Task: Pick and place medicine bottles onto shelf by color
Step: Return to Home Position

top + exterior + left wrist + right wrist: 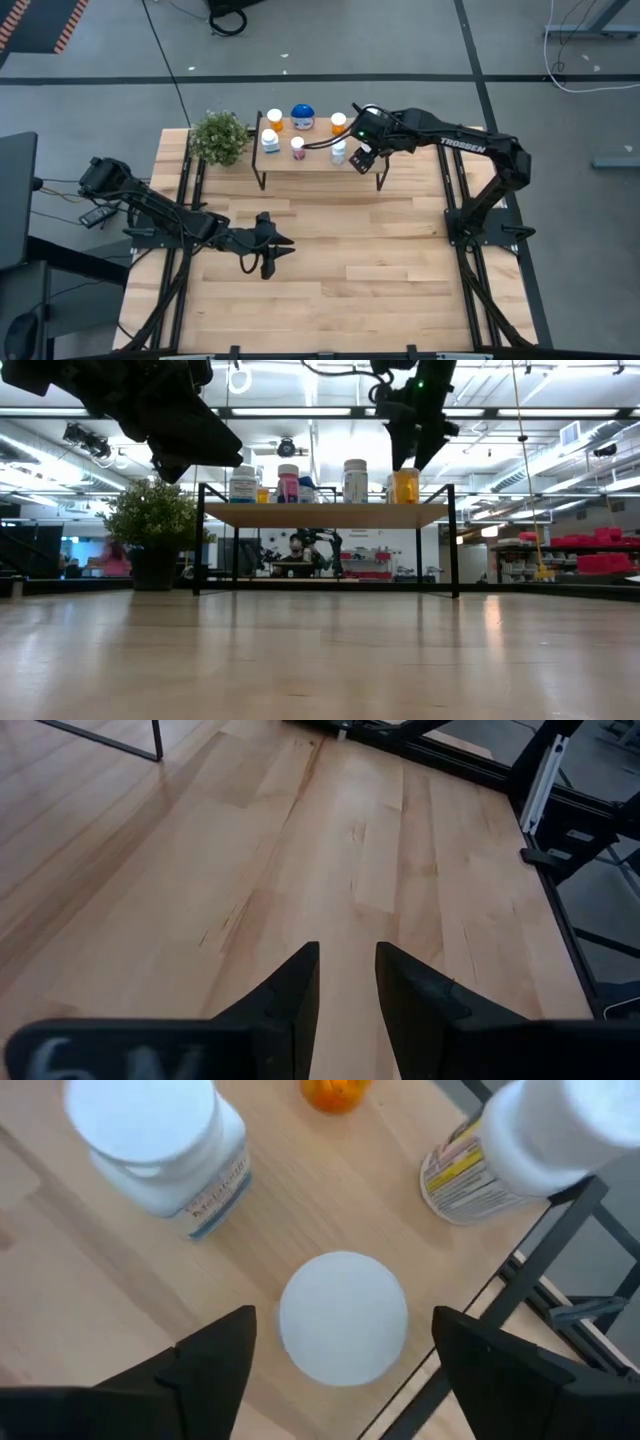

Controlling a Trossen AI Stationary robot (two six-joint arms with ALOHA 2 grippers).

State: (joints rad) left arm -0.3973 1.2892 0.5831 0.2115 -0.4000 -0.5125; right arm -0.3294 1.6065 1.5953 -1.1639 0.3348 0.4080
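Observation:
The shelf (318, 166) stands at the table's far side with several medicine bottles upright on its board (330, 515). My right gripper (342, 1320) hangs over the board's right end, open and pointing down. Its fingers stand on either side of a white cap (343, 1295) without touching it. That cap belongs to an orange-bodied bottle (405, 486), which stands on its base near the board's front edge. My left gripper (348, 970) waits low over the bare tabletop at mid left (268, 247). A narrow gap shows between its fingers, with nothing in it.
On the board, a white bottle (160, 1140) and a yellow-labelled bottle (505, 1155) stand close to the one under my right gripper, with an orange one (335, 1092) beyond. A green potted plant (220, 137) stands left of the shelf. Bare wood lies in front.

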